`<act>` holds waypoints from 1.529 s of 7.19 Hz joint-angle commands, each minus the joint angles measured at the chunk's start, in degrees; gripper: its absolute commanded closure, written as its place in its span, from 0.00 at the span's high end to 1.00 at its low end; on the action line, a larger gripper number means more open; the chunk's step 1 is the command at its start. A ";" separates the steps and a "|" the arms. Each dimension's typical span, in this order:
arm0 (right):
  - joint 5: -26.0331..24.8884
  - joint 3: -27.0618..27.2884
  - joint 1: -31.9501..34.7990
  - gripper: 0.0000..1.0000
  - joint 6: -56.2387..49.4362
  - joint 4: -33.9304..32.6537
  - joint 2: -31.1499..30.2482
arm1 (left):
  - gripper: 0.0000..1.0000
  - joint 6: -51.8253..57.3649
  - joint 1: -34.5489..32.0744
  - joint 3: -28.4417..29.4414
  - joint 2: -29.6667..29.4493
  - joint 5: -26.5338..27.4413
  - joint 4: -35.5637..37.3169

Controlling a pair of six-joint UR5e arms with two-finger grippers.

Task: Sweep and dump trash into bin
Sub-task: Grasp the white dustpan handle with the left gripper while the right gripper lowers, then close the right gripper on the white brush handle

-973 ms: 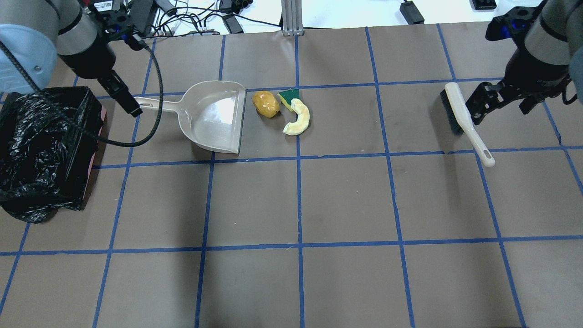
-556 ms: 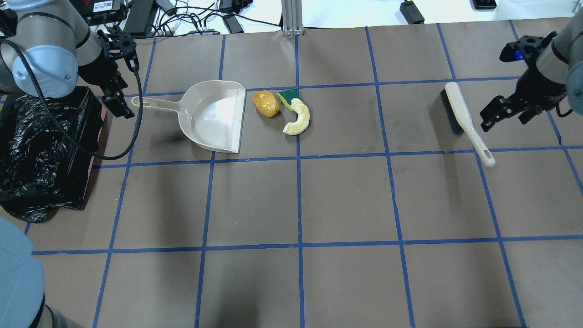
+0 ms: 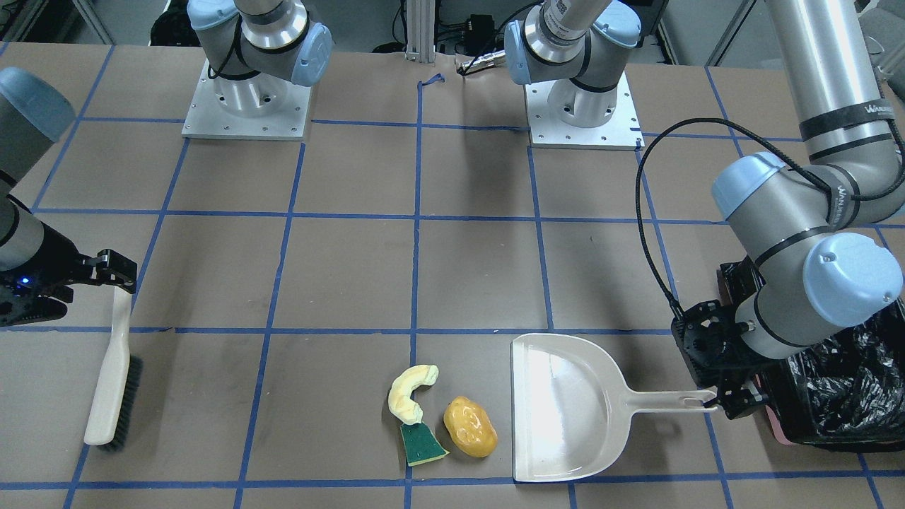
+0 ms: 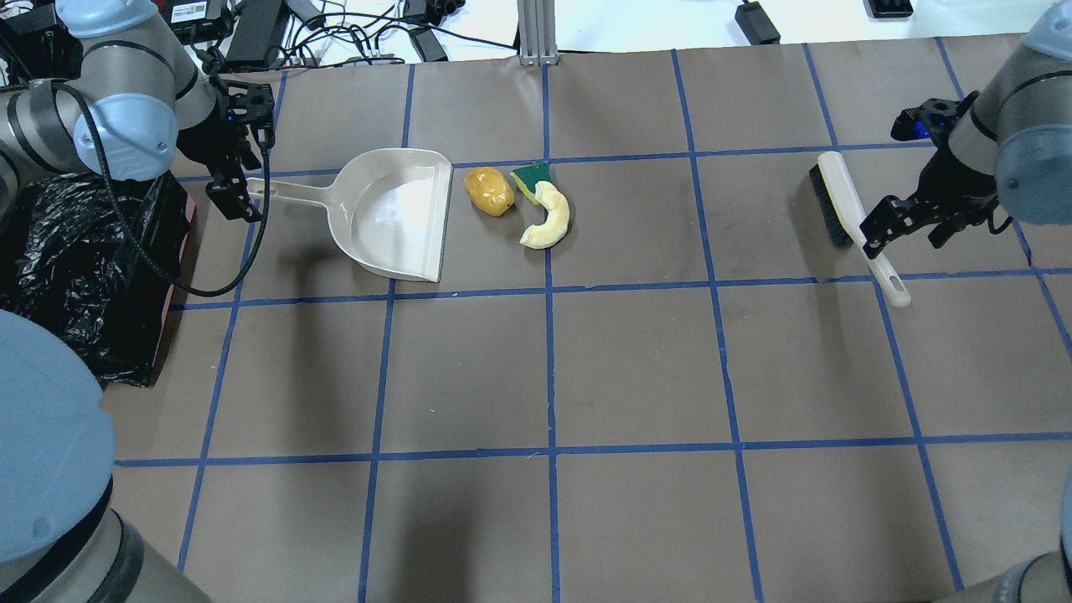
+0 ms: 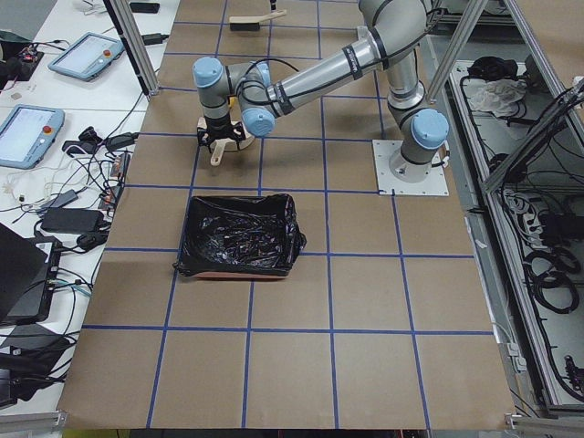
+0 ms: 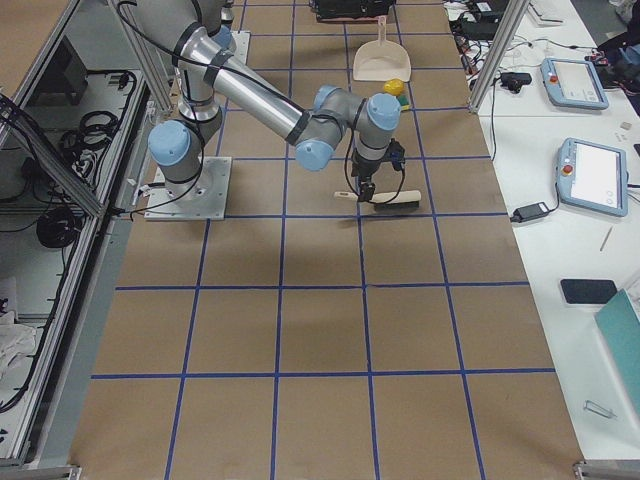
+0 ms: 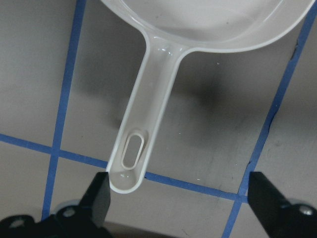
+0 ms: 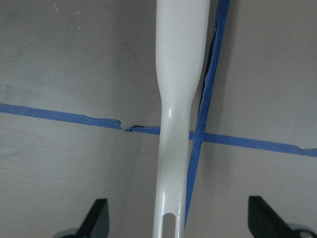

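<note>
The trash lies together right of the cream dustpan (image 4: 394,213): an amber lump (image 4: 489,190), a green-topped sponge wedge (image 4: 530,177) and a curved pale-yellow foam piece (image 4: 548,218). My left gripper (image 4: 237,197) is open over the end of the dustpan handle (image 7: 143,124); the handle tip lies close to one finger (image 7: 99,196). My right gripper (image 4: 900,236) is open above the handle of the cream brush (image 8: 181,74), with a finger (image 8: 96,218) on each side and nothing gripped. The black-lined bin (image 4: 75,251) stands at the table's left edge.
The bin (image 3: 848,396) sits close behind my left wrist, a little beyond the dustpan handle's end. The brush (image 4: 846,209) lies at the far right, well away from the trash. Cables and power bricks (image 4: 352,33) lie beyond the table's back edge.
My left gripper has come down closer over the dustpan handle's end. My right gripper has moved left and over the brush handle. Trash, dustpan and brush have not moved.
</note>
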 commanded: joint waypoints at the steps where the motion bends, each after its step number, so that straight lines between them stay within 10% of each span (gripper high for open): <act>1: -1.89 0.53 1.44 0.99 3.55 -0.10 0.77 | 1.00 2.89 -0.52 0.40 -1.60 -0.49 2.96; 7: -2.24 0.54 1.44 0.81 3.73 -2.21 4.29 | 1.00 3.68 -2.19 2.16 -4.68 -1.99 4.38; 11: -1.72 0.36 1.44 0.43 3.91 -2.39 4.21 | 1.00 2.98 -0.88 2.07 -5.65 -1.38 4.12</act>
